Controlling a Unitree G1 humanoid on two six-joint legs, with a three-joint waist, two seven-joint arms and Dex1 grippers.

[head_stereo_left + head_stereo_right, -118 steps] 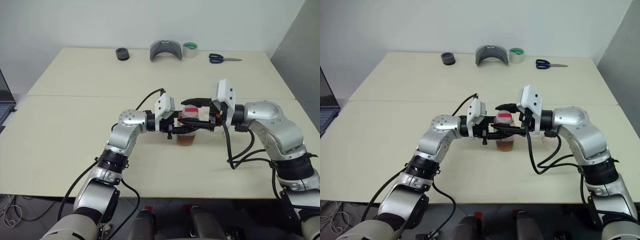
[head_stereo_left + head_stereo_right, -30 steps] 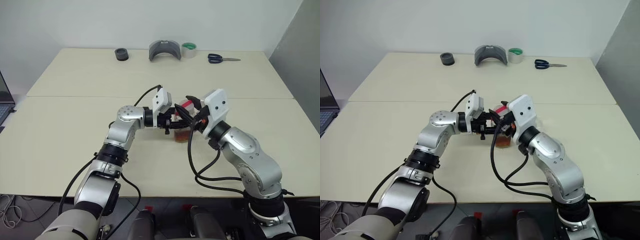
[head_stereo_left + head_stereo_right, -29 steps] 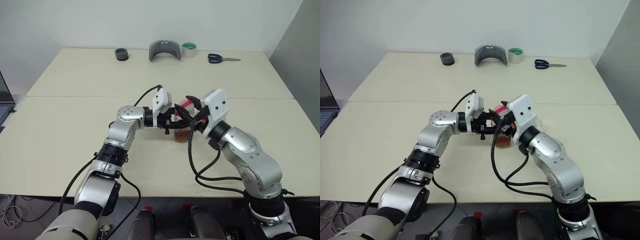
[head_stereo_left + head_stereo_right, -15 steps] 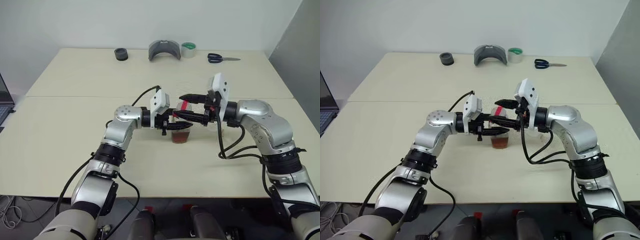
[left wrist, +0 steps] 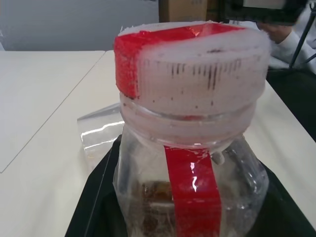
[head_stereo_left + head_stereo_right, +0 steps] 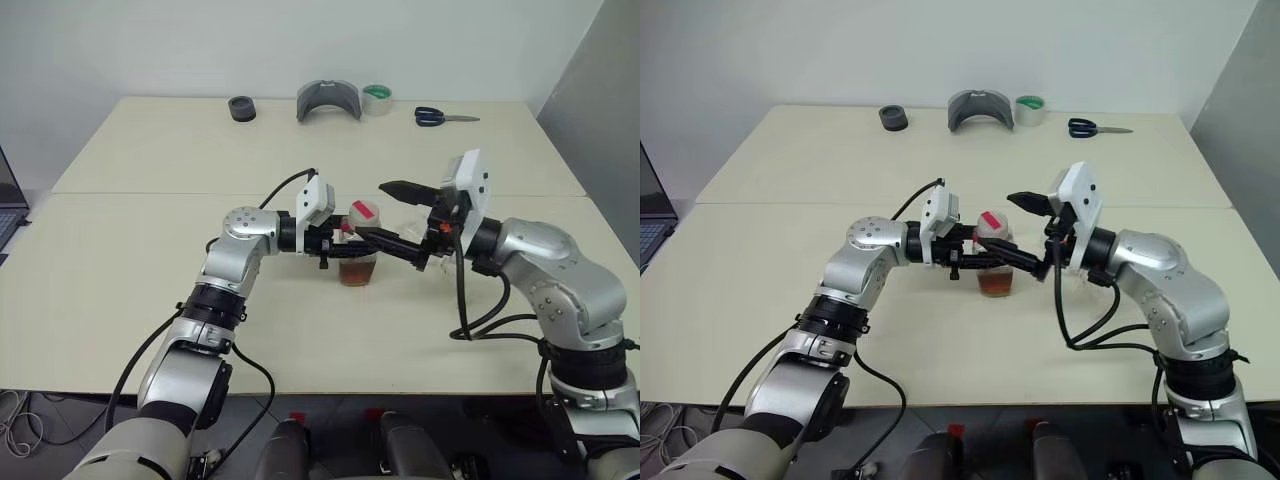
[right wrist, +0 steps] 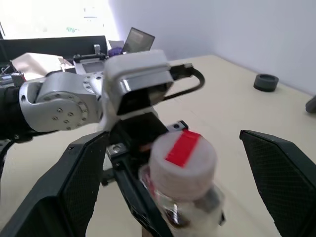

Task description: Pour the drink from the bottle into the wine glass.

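The bottle point(image 6: 358, 245) is held upright above the pale table point(image 6: 150, 300), near the middle of its front half, with amber drink point(image 6: 358, 273) in its lower part. Its cap is whitish with a red strip across the top, and a red strip runs down the clear side. The left gripper point(image 6: 348, 240) reaches in from the left, roughly level, its black fingers closed on the bottle's body below the cap; in the left wrist view the bottle point(image 5: 190, 148) sits right between them, and a clear crumpled-looking thing shows on the table just behind it.

The right gripper point(image 6: 1028, 236) comes in from the right with its two black fingers spread wide and nothing between them. One finger point(image 6: 1024, 203) stands above and just right of the cap, the other lower, beside the bottle's body; neither touches the cap. In the right wrist view the cap point(image 7: 182, 155) lies in the gap between the two dark fingers point(image 7: 284, 175).

Along the far edge of the table lie a black ring point(image 6: 241, 108), a grey curved piece point(image 6: 329, 100), a roll of tape point(image 6: 377, 98) and scissors point(image 6: 440, 116).
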